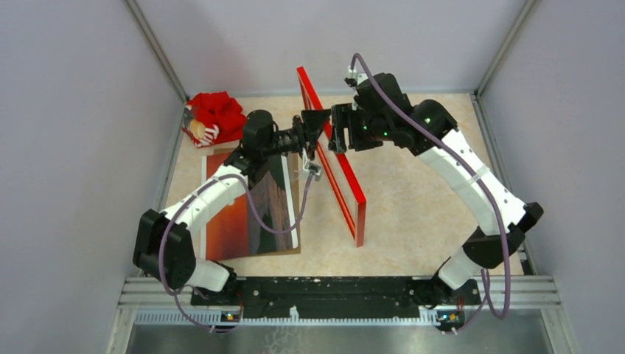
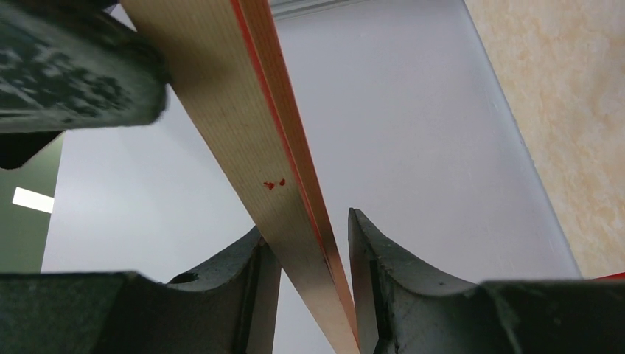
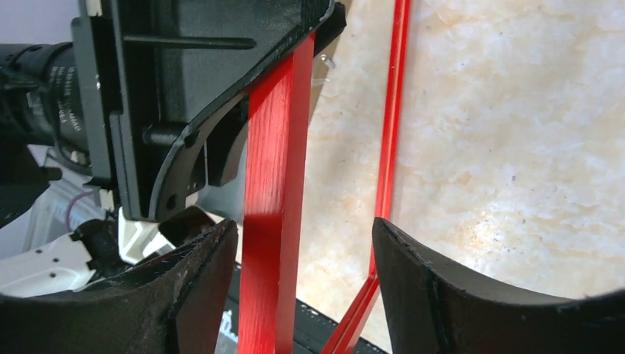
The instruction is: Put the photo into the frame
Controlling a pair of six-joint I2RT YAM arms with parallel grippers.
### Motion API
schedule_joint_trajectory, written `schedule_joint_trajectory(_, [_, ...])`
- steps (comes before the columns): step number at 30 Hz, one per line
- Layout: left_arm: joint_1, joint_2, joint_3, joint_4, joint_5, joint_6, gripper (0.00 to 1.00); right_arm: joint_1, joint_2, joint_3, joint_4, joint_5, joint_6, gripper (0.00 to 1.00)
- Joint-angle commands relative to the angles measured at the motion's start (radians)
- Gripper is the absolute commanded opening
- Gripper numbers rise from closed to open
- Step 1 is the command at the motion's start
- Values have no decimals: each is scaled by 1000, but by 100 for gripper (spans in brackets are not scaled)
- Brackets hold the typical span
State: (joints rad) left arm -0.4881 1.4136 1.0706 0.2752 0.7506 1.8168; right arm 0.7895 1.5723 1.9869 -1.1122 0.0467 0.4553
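Note:
The frame stands on its long edge across the middle of the table, red front facing right. My left gripper is opening around its top rail from the left; the left wrist view shows the pale wood back of the rail between the fingers. My right gripper is open around the same rail from the right, with a gap on both sides of the red bar between its fingertips. The photo lies face up at the left, partly under my left arm.
The brown backing panel lies under the photo. A red cloth toy sits in the back left corner. Grey walls close in the table on three sides. My left gripper's body fills the upper left of the right wrist view.

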Motion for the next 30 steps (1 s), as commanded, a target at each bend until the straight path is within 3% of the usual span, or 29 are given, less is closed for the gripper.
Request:
schedule_joint_trajectory(1, [-8, 37, 35, -50, 3, 5, 44, 8, 50, 81, -74, 76, -53, 65])
schedule_joint_trajectory(6, [-15, 62, 51, -38, -2, 1, 46, 8, 77, 91, -85, 126, -64, 50])
schedule_joint_trajectory(12, [-18, 70, 84, -17, -23, -97, 80, -61, 36, 68, -64, 153, -32, 20])
schedule_joint_trajectory(16, [-18, 68, 136, -77, -97, -175, 98, -180, -57, -97, 30, 72, -11, 14])
schedule_joint_trajectory(22, [-10, 49, 197, -204, -215, -312, 99, -374, -198, -459, 215, -106, -17, 13])
schedule_joint_trajectory(28, [-12, 51, 293, -440, -278, -475, 99, -450, -257, -678, 303, -108, -47, 7])
schedule_joint_trajectory(30, [-11, 65, 309, -532, -311, -515, 99, -455, -278, -743, 322, -97, -68, 0])
